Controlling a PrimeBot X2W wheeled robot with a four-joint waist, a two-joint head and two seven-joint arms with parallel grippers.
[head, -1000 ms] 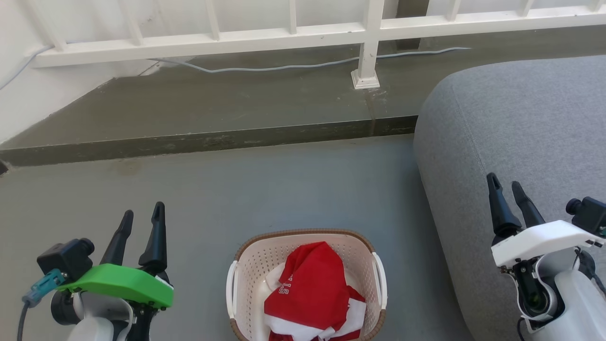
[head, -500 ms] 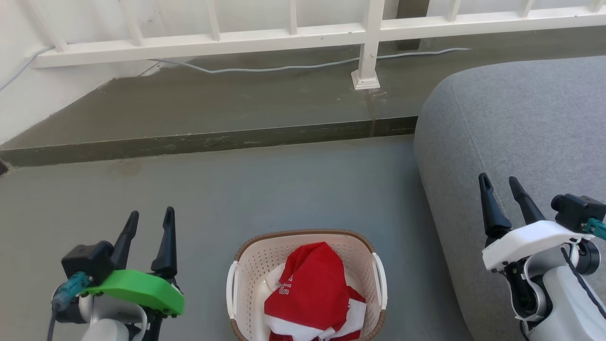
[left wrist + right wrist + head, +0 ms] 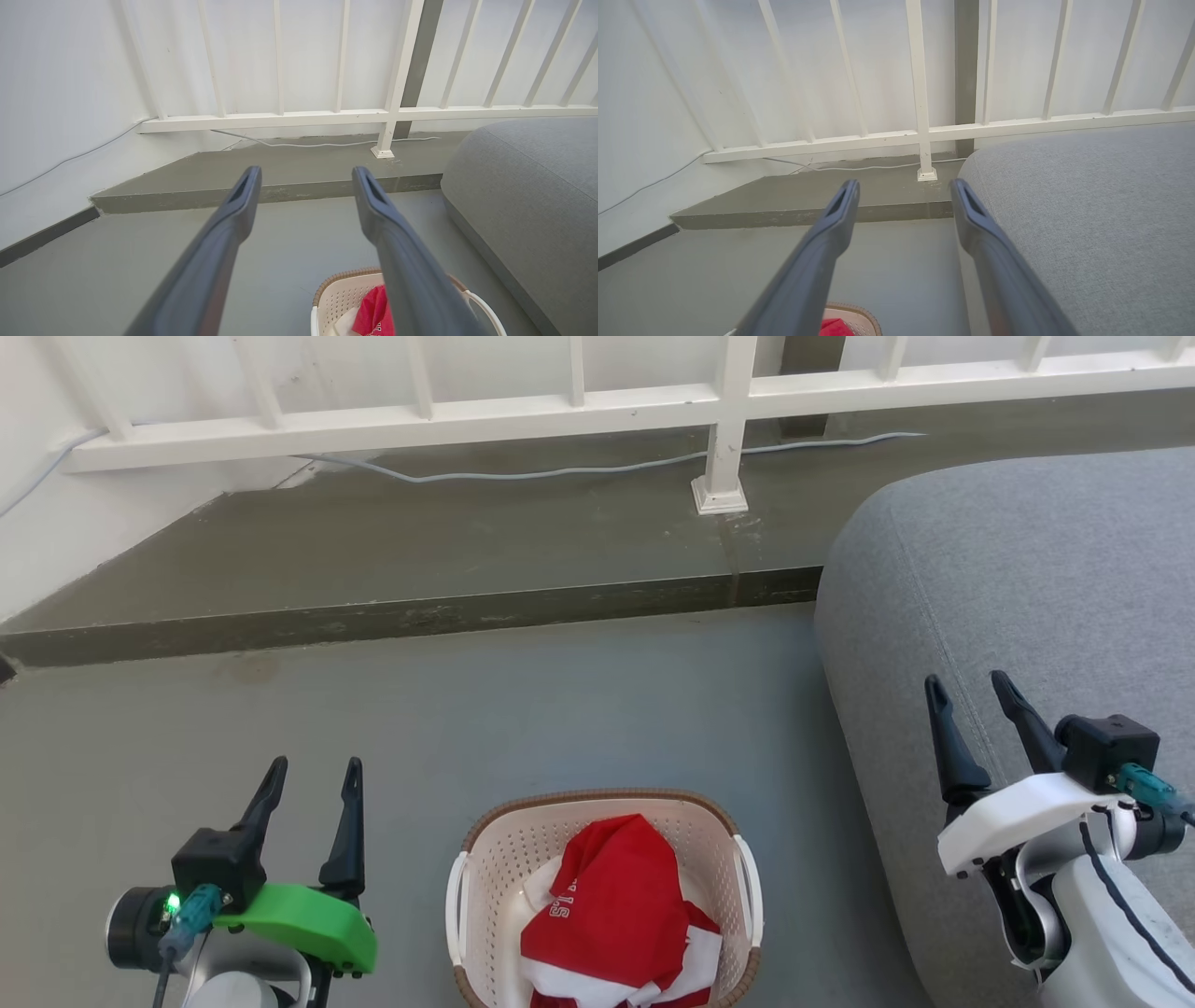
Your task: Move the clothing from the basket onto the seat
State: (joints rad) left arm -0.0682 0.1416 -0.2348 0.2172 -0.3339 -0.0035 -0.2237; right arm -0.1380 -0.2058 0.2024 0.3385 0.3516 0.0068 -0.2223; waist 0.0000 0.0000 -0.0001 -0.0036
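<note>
The cream basket [image 3: 485, 859] with a brown rim sits on the grey floor at the bottom centre of the head view. Crumpled red and white clothing [image 3: 616, 905] with white lettering lies inside it. The big grey seat [image 3: 1027, 579] fills the right side. My left gripper [image 3: 315, 773] hangs open to the left of the basket, holding nothing. My right gripper [image 3: 966, 683] stands open over the seat's front left edge, also holding nothing. The left wrist view catches the basket [image 3: 341, 298] and clothing [image 3: 371, 312] low down, with the seat [image 3: 528, 186] to the right.
A raised dark concrete step [image 3: 392, 616] runs across behind the floor. A white railing [image 3: 579, 411] with a post base [image 3: 719, 495] stands on it, and a pale cable [image 3: 560, 469] trails along it. A white wall [image 3: 56, 532] closes the left side.
My left gripper has shifted right and lower, toward the basket. My right gripper has moved left and slightly up along the seat's edge. Basket and clothing have not moved.
</note>
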